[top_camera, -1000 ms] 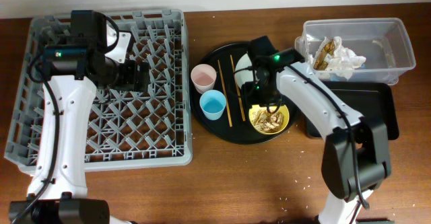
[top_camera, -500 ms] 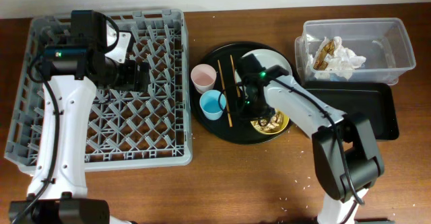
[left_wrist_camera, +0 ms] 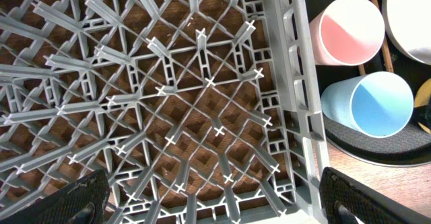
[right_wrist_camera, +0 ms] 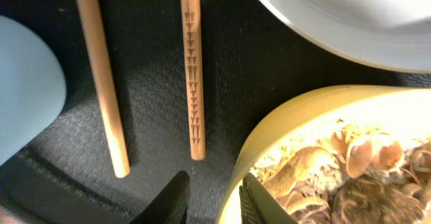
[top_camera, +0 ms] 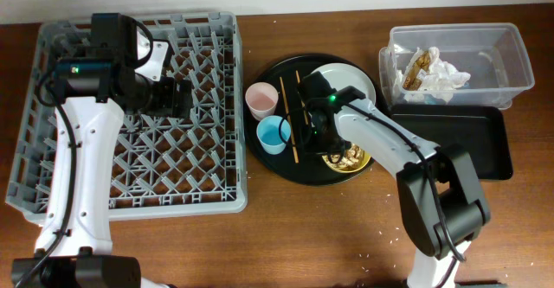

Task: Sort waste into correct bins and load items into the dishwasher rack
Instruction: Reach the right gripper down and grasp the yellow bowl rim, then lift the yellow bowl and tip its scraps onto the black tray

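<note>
**Step in hand:** taking hold of the yellow round bowl (top_camera: 353, 156), which sits at 4 o'clock on the large round black tray (top_camera: 286, 169) with tan food scraps (right_wrist_camera: 337, 163) inside.

**Right gripper** (right_wrist_camera: 214, 187): low at the bowl's 9 o'clock edge, fingers drawn in and straddling the rim, one outside and one inside. A sliver of black tray shows beside the outer finger, so there is no pinch yet.

**Left gripper** (top_camera: 177, 96): spread wide and holding nothing, above the large square grey plastic crate rack (top_camera: 216, 203) at the table's 9 o'clock.

**Also on the round tray:**
- two thin wooden chopsticks (right_wrist_camera: 193, 69), just beside the right gripper
- small pale pink cup (top_camera: 260, 99) and small light blue cup (top_camera: 273, 134), at 9 o'clock
- pale grey round plate (top_camera: 351, 79), at 1 o'clock

**Next move, as I judge it:** close firmly on the rim and lift level so nothing spills. Then tip the scraps into a bin before the bowl goes to the rack. I cannot say whether that is the shallow black rectangular tray (top_camera: 467, 141) at 3 o'clock or the clear plastic rectangular tub (top_camera: 511, 54) at 2 o'clock.
</note>
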Action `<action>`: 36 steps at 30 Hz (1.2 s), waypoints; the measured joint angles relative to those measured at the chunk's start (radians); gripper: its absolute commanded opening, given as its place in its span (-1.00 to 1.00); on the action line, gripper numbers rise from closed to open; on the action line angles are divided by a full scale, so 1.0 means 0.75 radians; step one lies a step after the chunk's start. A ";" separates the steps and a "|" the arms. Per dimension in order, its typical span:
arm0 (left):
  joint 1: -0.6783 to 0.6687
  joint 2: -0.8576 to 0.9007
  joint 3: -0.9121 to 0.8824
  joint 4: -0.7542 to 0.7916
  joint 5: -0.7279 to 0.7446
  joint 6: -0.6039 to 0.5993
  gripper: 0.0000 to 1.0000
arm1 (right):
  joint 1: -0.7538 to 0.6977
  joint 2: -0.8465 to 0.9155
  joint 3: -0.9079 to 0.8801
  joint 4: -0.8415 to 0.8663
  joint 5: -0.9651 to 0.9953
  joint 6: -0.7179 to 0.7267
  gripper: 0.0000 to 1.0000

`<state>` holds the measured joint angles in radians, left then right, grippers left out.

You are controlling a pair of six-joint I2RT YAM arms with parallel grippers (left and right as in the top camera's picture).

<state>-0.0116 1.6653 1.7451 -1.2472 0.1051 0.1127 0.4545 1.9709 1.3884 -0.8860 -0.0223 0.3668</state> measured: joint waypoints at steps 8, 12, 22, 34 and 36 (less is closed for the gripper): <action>0.000 0.000 0.000 0.000 0.000 0.000 0.99 | 0.000 0.021 -0.002 -0.014 0.031 0.009 -0.92; 0.000 0.000 0.000 0.000 0.000 0.000 0.99 | 0.000 0.021 0.023 -0.084 0.042 0.003 -0.92; 0.000 0.000 0.000 -0.001 0.000 0.000 0.98 | -0.034 -0.034 0.440 -0.526 0.002 -0.042 -0.92; 0.000 0.000 0.001 -0.001 0.000 0.000 0.99 | -0.464 -0.340 0.504 -0.722 -0.376 -0.323 -0.92; 0.000 0.000 0.001 -0.001 0.000 0.000 0.99 | -0.551 -0.349 0.503 -0.723 -0.459 -0.419 -0.92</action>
<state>-0.0116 1.6653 1.7454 -1.2480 0.1051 0.1127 0.0414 1.7092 1.7653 -1.4284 -0.3668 0.0525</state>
